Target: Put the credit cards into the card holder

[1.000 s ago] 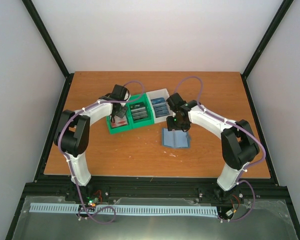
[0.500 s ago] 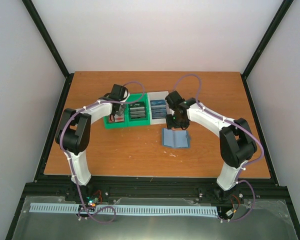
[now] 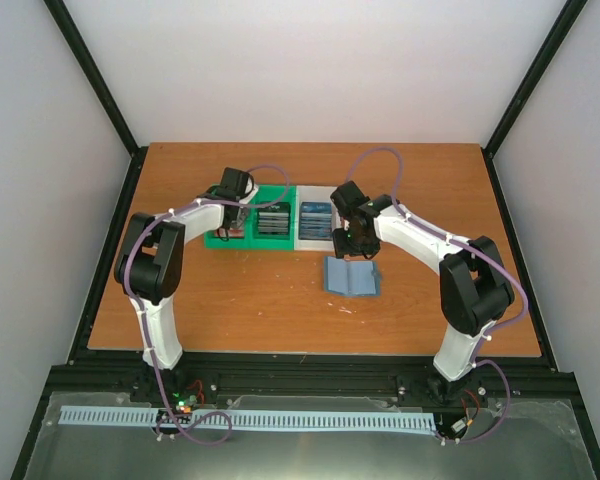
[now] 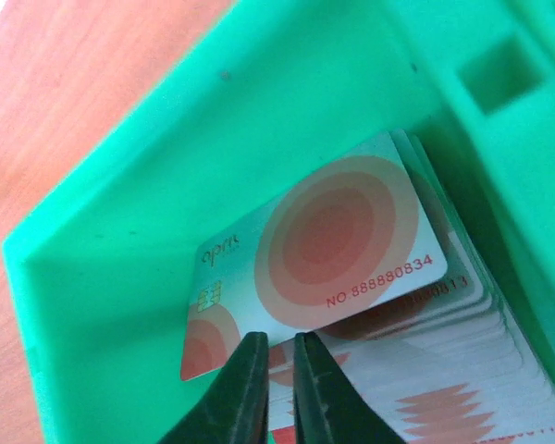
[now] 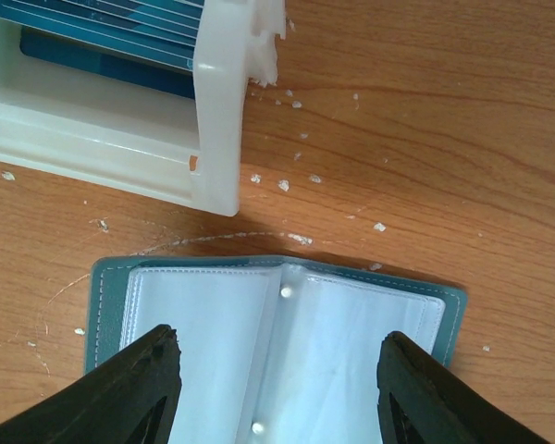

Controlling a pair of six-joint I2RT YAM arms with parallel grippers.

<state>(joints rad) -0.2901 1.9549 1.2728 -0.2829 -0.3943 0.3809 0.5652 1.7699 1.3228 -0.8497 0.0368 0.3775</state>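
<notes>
1. The green bin (image 3: 276, 192) has slid across the bench (image 3: 230, 300) toward the far side. A second ago it lay skewed; now it sits square and flush against the white bin (image 3: 317, 243).
2. The left pincer (image 4: 275, 340) has travelled with the bin and narrowed. Its tips stand almost together at the lower edge of the top card (image 4: 342, 240), the one with red circles, in the bin's left compartment. I cannot tell whether the card is actually clamped.
3. That card tilts up off the stack and leans toward the bin wall.
4. The right pincer (image 5: 277, 344) has barely moved. It is released and spread wide over the open card holder (image 3: 352, 278), which lies on the bench just in front of the white bin.
5. The first pick looks only begun, and the holder's visible pockets seem empty. The bin's slide suggests the pincer shoves more than it lifts, so the grip may miss.
</notes>
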